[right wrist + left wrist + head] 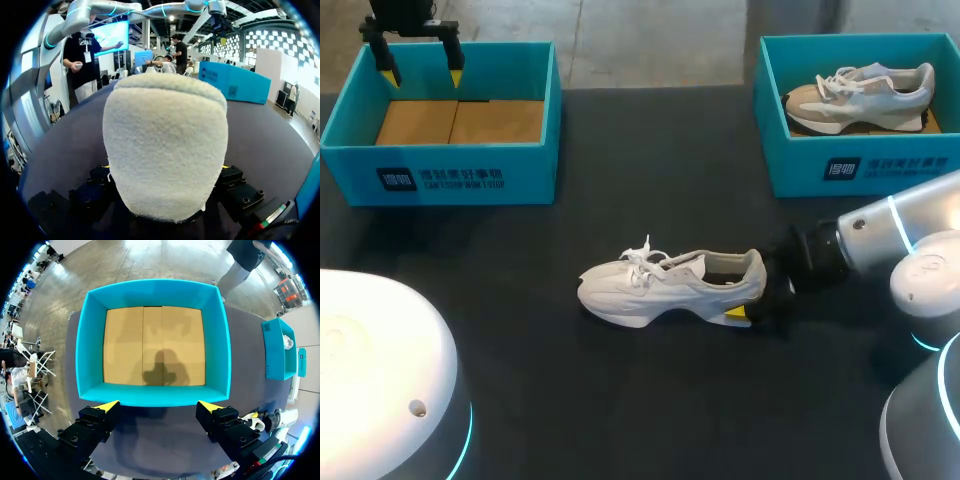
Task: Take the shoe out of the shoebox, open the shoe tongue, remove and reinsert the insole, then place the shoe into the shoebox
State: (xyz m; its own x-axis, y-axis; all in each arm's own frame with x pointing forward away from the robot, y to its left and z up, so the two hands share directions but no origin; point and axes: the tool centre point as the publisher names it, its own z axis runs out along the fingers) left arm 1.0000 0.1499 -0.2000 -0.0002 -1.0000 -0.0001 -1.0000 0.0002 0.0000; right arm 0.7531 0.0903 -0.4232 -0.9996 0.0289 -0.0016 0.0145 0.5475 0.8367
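A white sneaker (660, 290) lies on its sole in the middle of the dark table, toe to the left. My right gripper (747, 292) is at its heel, shut on the shoe; in the right wrist view the fuzzy heel (165, 145) fills the space between the two fingers. An open teal shoebox (440, 165) with a bare cardboard floor stands at the back left. My left gripper (421, 75) hangs above that box's near edge, open and holding nothing. In the left wrist view the box (155, 290) lies straight ahead of the left gripper (159, 406).
A second teal shoebox (860, 165) at the back right holds another sneaker (860, 95). My left arm's white base (380, 370) fills the near left corner. The right arm's body (920, 300) covers the near right.
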